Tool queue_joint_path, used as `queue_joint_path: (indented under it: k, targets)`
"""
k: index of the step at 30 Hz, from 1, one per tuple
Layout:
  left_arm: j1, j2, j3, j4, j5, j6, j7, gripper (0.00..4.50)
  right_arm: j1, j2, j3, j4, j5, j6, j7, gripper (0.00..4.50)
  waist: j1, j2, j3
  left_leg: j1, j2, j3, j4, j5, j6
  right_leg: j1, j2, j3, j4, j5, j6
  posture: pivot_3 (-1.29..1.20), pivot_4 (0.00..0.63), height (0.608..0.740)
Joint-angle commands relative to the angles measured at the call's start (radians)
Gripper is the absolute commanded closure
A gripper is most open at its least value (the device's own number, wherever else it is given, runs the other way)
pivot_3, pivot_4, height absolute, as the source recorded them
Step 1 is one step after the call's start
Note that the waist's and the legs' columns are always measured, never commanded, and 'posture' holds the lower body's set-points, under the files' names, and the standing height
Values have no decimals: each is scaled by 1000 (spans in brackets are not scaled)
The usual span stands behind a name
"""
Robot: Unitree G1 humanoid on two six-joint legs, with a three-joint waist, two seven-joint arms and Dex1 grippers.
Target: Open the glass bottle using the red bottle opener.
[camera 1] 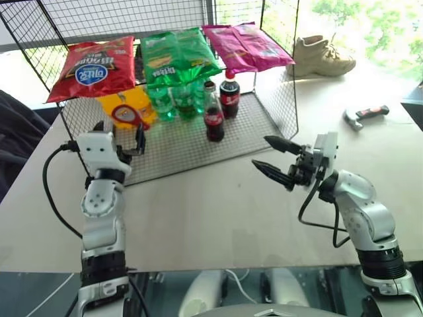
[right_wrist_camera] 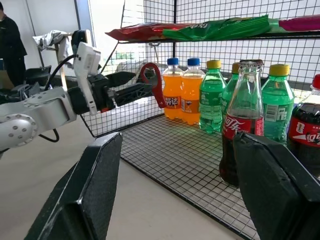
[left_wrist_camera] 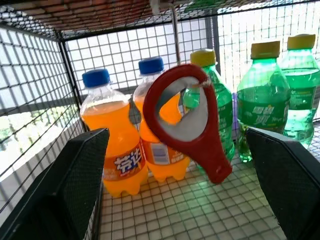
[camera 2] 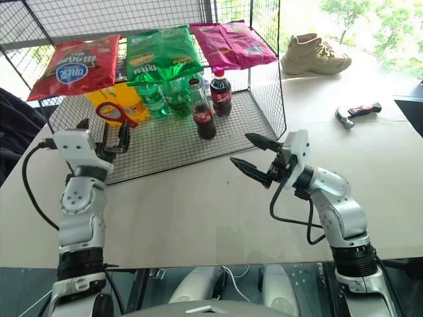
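The glass bottle stands upright at the front of the wire rack's floor, dark drink inside, red label, metal cap on; it also fills the near right of the right wrist view. The red bottle opener hangs from a hook under the rack's top shelf, at the rack's left end. My left gripper is open, raised level at the rack's left front, with the opener just ahead between its fingers. My right gripper is open above the table, right of the rack, pointing left toward the bottle and holding nothing.
Snack bags lie on the rack's top shelf. Orange soda bottles, green bottles and a plastic cola bottle stand behind the glass bottle. A shoe and an orange-and-black-handled tool lie at the right. A person stands far off.
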Motion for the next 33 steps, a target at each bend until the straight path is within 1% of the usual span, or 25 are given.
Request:
queue_joint_path:
  k: [1, 5, 13, 16, 18, 22, 23, 24, 26, 29, 30, 33]
  targets:
    - [-52, 12, -3, 22, 9, -38, 15, 0, -6, 2, 2, -47, 13, -4, -11, 964, -1, 0, 0, 0, 0, 0, 0, 0, 0, 0, 0, 0, 0, 0, 0, 0, 150, 740]
    - [-89, 7, -7, 58, 11, -51, 23, 0, -5, 3, 2, -35, 7, -17, -9, 964, -1, 0, 0, 0, 0, 0, 0, 0, 0, 0, 0, 0, 0, 0, 0, 0, 150, 740]
    - [-111, 4, -6, 98, 0, -69, 27, 0, -7, 4, -2, -7, -5, -46, -3, 964, -1, 0, 0, 0, 0, 0, 0, 0, 0, 0, 0, 0, 1, 0, 0, 0, 150, 740]
    - [-101, -7, -3, 91, -30, -65, 11, 817, -1, 4, -1, 1, -9, -58, 3, 901, -1, 0, 0, 0, 0, 0, 1, 0, 0, 0, 0, 0, 1, 0, 0, 0, 150, 740]
    - [-95, -24, 5, 84, -67, -55, 2, 1749, 0, 7, -2, 7, -9, -64, 1, 901, -1, 0, 0, 0, 0, 0, 1, 0, 0, 0, 0, 0, 1, 0, 0, 0, 150, 740]
    - [-78, -33, 0, 76, -88, -43, -13, 3700, 1, 7, -5, 12, -9, -69, -2, 901, -2, 0, 0, 0, 0, 0, 1, 0, 0, 0, 0, 0, 1, 0, 0, 0, 150, 740]
    - [-75, -38, 0, 71, -97, -37, -16, 4248, 2, 6, -5, 12, -8, -69, -2, 901, -2, 0, 0, 0, 0, 0, 1, 0, 0, 0, 0, 0, 1, 0, 0, 0, 150, 740]
    - [-72, -40, 1, 68, -104, -34, -18, 4428, 2, 5, -4, 11, -8, -69, -3, 901, -2, 0, 0, 0, 0, 0, 1, 0, 0, 0, 0, 0, 1, 0, 0, 0, 150, 740]
    - [-68, -52, 7, 52, -138, -27, -25, 4428, 2, 3, -4, 11, -8, -68, -3, 901, -2, 0, 0, 0, 0, 0, 1, 0, 0, 0, 0, 0, 1, 0, 0, 0, 150, 740]
    - [-70, -82, 28, 10, -238, 5, -45, 4428, 2, 2, -4, 11, -9, -67, -4, 901, -2, 0, 0, 0, 0, 0, 1, 0, 0, 0, 0, 0, 1, 0, 0, 0, 150, 740]
    - [-71, -95, 40, -10, -289, 25, -54, 4428, 2, 2, -4, 9, -8, -66, -5, 901, -1, 0, 0, 0, 0, 0, 1, 0, 0, 0, 0, 0, 1, 0, 0, 0, 150, 740]
    - [-60, -145, 66, -102, -535, 130, -132, 4428, 1, 4, -4, 6, -7, -63, -10, 901, -2, -1, 0, 0, 0, 0, 2, 0, 0, 0, 0, 0, 1, 0, 0, 0, 150, 740]
